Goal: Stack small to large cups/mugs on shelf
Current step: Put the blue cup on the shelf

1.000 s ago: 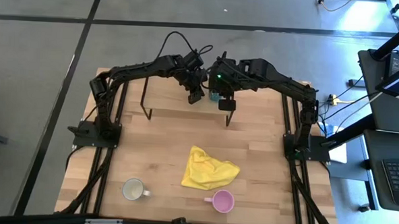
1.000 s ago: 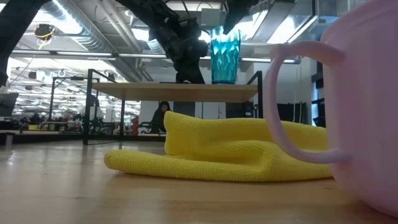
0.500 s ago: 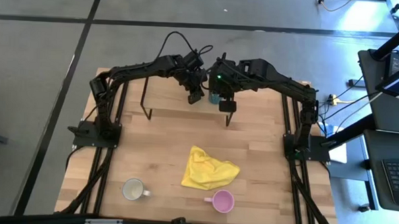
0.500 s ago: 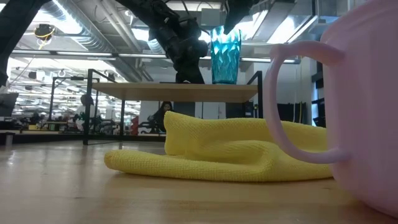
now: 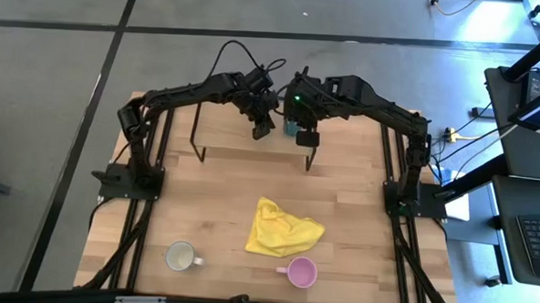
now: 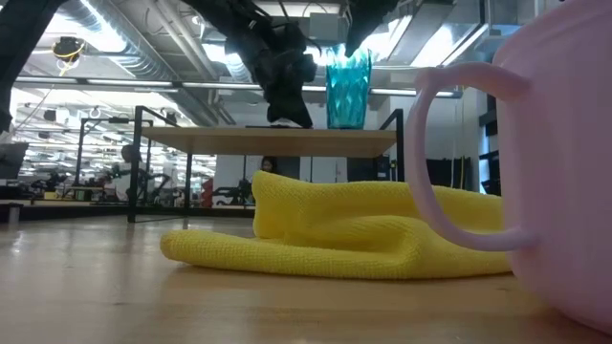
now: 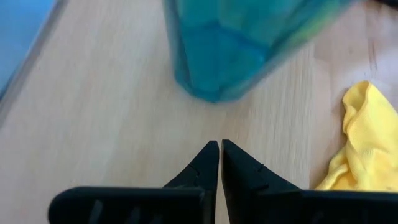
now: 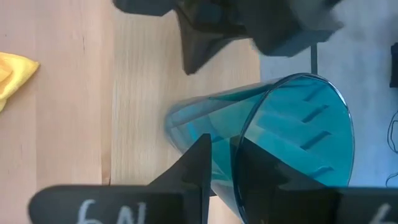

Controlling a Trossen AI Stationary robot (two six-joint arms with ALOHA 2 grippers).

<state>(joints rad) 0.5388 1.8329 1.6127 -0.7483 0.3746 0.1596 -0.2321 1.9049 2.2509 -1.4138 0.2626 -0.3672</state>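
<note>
The teal tumbler [image 6: 347,88] stands upright with its base on the light-wood shelf [image 6: 239,139] at the table's far side; it also shows in the high view [image 5: 290,129]. My right gripper [image 8: 222,146] comes down on the tumbler's rim and is shut on it. My left gripper [image 7: 219,144] is shut and empty, its tips just short of the tumbler's base [image 7: 211,87], on the tumbler's left side [image 5: 263,130]. The white mug [image 5: 181,255] and the pink mug [image 5: 301,273] stand on the table near its front edge. My right gripper pinches the tumbler's wall just below the rim [image 8: 221,158], with one finger [image 8: 261,174] inside the tumbler and one finger [image 8: 194,168] outside. The fingers come from above, slanting down. The tumbler is upright with its base on the shelf.
A crumpled yellow cloth [image 5: 283,230] lies on the table between the shelf and the mugs. The shelf's thin black legs [image 5: 308,158] stand on the tabletop. In the low view the pink mug [image 6: 564,162] fills the right side, close to the camera.
My left arm has shifted slightly toward the table's far edge, its gripper still shut beside the tumbler. The tumbler has stayed upright on the shelf in my right gripper.
</note>
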